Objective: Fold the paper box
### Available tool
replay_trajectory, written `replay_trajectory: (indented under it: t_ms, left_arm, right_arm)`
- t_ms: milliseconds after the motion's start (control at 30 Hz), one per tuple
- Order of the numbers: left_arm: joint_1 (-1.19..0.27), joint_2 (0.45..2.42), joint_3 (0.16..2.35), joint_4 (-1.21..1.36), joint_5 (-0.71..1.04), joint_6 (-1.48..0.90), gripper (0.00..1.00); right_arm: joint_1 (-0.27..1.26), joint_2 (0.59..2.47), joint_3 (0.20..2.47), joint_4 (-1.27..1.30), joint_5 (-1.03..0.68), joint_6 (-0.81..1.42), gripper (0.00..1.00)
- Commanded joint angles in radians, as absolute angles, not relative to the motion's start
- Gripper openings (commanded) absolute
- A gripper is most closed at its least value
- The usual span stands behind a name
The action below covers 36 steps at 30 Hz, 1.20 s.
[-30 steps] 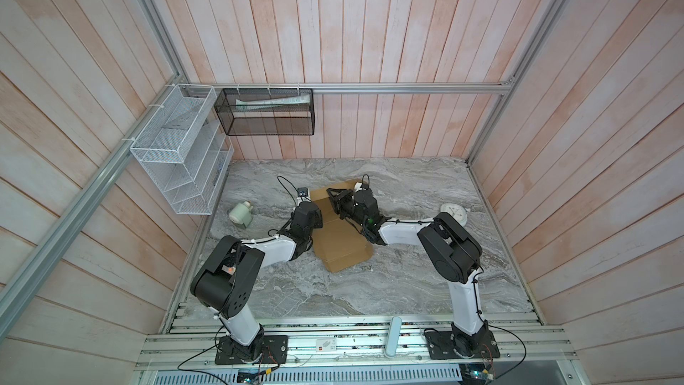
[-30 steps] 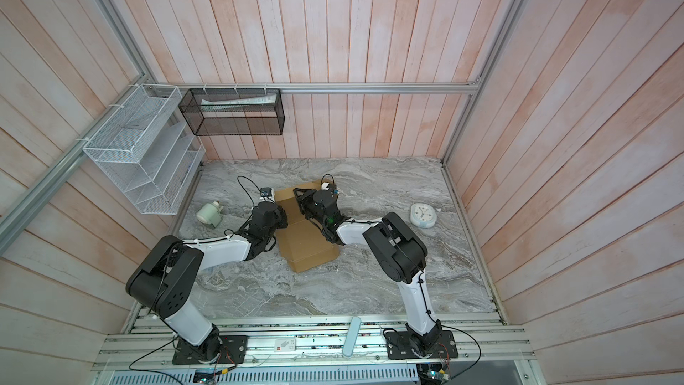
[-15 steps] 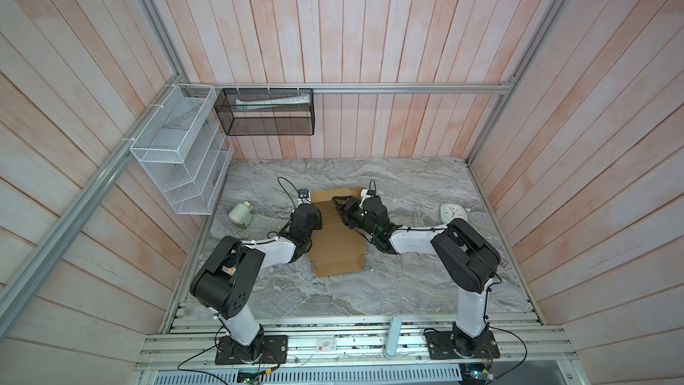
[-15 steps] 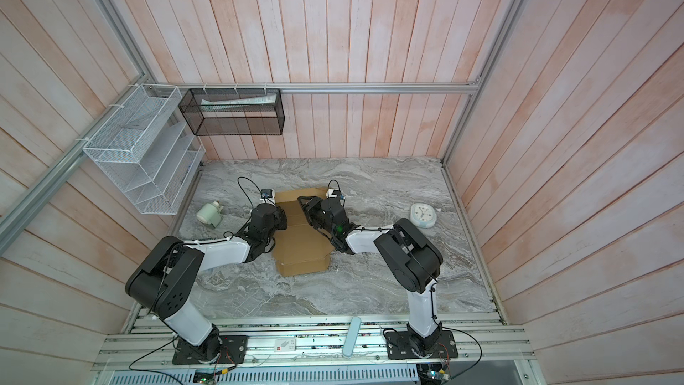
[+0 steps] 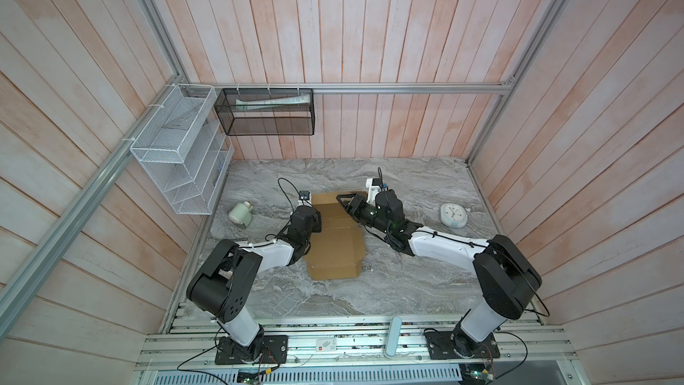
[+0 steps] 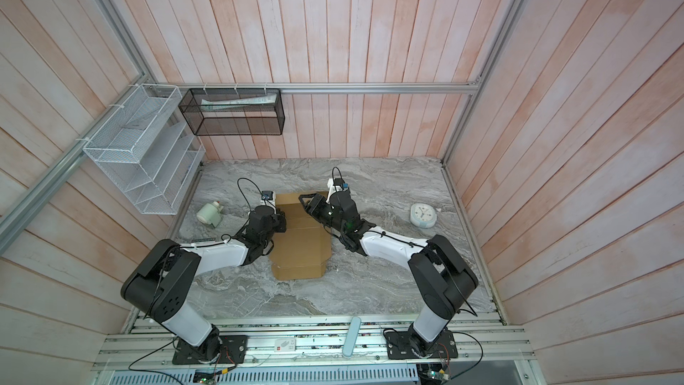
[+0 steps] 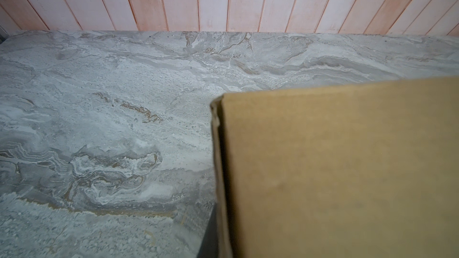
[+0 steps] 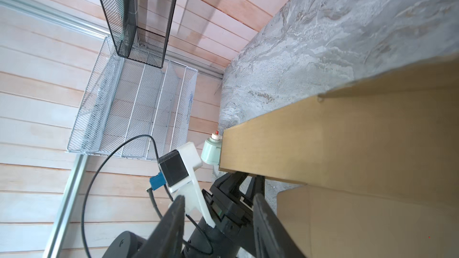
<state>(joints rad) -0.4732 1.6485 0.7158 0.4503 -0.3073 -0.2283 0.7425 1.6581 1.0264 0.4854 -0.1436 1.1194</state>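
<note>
Left arm: elbow low, forearm reaching away from its base, wrist turned in toward the middle. The left gripper (image 5: pixel 315 221) is pressed together on the raised left flap of the paper box (image 5: pixel 335 250) — one dark finger (image 7: pixel 207 239) shows beside the cardboard. The box lies mid-table on the marble tabletop (image 5: pixel 407 283), between the arms. Right arm: stretched low and leftward — the right gripper (image 5: pixel 346 203) hangs spread and empty over the box's far right corner.

The paper box (image 6: pixel 301 250) lies on the table (image 6: pixel 388 283); left gripper (image 6: pixel 280 222) seemingly pinches its edge.
</note>
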Motion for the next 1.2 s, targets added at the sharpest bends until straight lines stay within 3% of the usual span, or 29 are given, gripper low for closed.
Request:
replay_trajectory:
  t_ms: [0,433,1167]
  left_arm:
    - [-0.473,1.615,0.695,0.485,-0.278,-0.217,0.03]
    - [-0.478,1.605,0.684,0.471,-0.262,-0.212,0.0]
    - [-0.509,1.623,0.704,0.39,-0.305,-0.22,0.04]
  right_arm:
    - [0.733,1.666,1.138,0.285,-0.146,0.953,0.43]
    - [0.723,1.884,1.451,0.111,-0.163,0.84,0.27]
    - [0.725,1.967,1.354,0.223,-0.158,0.905,0.22]
